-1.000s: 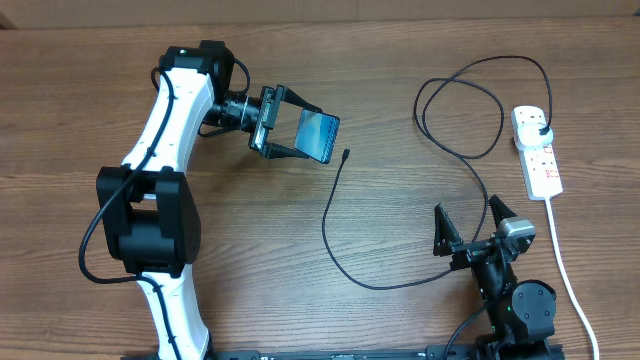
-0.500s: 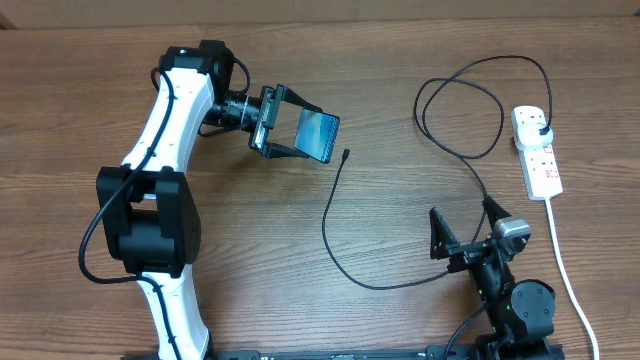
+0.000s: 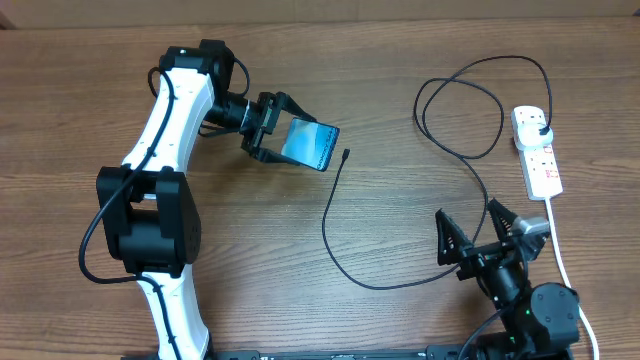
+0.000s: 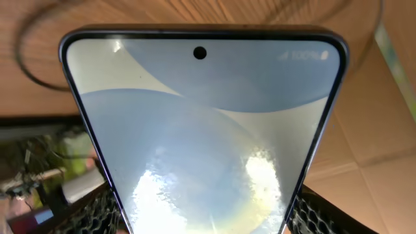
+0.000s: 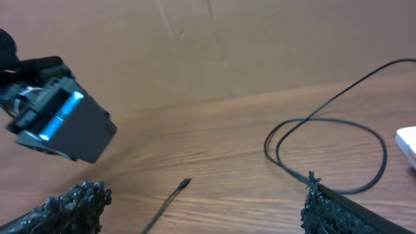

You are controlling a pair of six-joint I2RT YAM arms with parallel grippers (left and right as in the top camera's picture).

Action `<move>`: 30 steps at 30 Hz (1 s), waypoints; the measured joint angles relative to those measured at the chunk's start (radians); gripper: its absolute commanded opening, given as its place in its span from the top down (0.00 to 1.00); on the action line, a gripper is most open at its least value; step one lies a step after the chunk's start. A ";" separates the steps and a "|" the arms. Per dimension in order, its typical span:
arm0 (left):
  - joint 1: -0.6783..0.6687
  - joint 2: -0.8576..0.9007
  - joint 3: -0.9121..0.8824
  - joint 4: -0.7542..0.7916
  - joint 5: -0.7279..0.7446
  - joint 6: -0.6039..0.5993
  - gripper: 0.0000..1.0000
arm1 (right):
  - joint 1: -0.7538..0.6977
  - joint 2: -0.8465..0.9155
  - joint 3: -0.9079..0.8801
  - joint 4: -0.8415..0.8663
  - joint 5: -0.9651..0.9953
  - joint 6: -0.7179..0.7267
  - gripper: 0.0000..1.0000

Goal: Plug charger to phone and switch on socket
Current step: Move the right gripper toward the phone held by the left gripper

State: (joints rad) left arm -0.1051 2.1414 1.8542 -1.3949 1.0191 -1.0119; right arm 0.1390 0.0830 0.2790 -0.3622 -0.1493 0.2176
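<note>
Firstly, recorded a wooden table (image 3: 60, 100) bearing all items; took the phone (image 3: 310, 145) as reference for every position below.

Observed the left arm (image 3: 170, 110), white and black, reaching in from the left of the phone. Found the left gripper (image 3: 285, 135) clamped on the phone, one finger against each long edge, confirmed at the lower corners of the left wrist view (image 4: 208, 214). Noted the phone (image 4: 201, 130) raised off the table and tilted, screen lit blue-teal.

Located the right gripper (image 3: 475, 232) well to the right of the phone and nearer the robot, jaws spread wide, released (image 5: 201, 214).

Traced the charger (image 3: 325, 215) as a thin black cable: looping far right of the phone, passing beneath the right gripper in the overhead view, then curving back toward the phone. Could not tell whether cable and gripper touched.

Noted a thick white cord (image 3: 562, 265) far right of the phone, running from the socket toward the robot.

Found the socket (image 3: 537, 150), white with red markings, far right of the phone and roughly level with it, with the charger's black plug (image 3: 541, 127) seated at its far end. Could not tell the switch positions.

Found the connector tip (image 3: 345, 154) lying on the table just right of the phone, apart from it, also visible in the right wrist view (image 5: 186, 182).
</note>
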 measured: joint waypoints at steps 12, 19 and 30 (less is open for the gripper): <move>0.000 0.000 0.000 0.026 -0.373 -0.079 0.45 | 0.000 0.501 0.363 -0.120 -0.164 0.037 0.00; 0.000 0.000 0.000 0.026 -0.571 -0.086 0.46 | 0.000 0.864 0.595 -0.178 -0.434 0.043 0.00; 0.000 0.000 0.000 0.041 -0.681 -0.090 0.44 | 0.001 1.209 0.641 0.014 -0.702 0.173 0.00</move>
State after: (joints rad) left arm -0.1051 2.1414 1.8542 -1.3540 0.3382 -1.1019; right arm 0.1398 1.2922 0.9199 -0.3481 -0.8509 0.3908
